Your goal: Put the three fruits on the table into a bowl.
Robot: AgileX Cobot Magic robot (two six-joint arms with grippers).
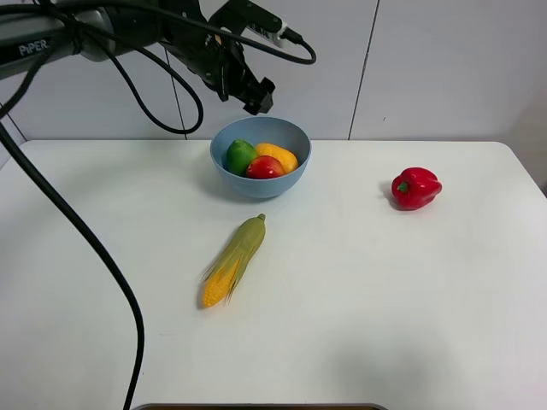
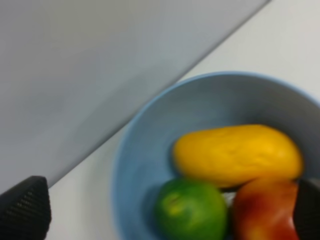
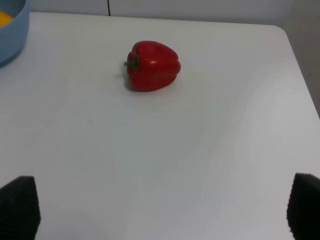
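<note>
The light-blue bowl stands at the back middle of the white table. Inside it lie the green lime, the yellow-orange mango and the red apple, touching each other. My left gripper hangs open and empty in the air above the bowl's back rim. In the left wrist view the bowl holds the mango, the lime and the apple, and the gripper is spread wide. My right gripper is open and empty above bare table.
A yellow corn cob mostly wrapped in its green husk lies on the table in front of the bowl. A red bell pepper sits to the right; it also shows in the right wrist view. Black cables hang along the left.
</note>
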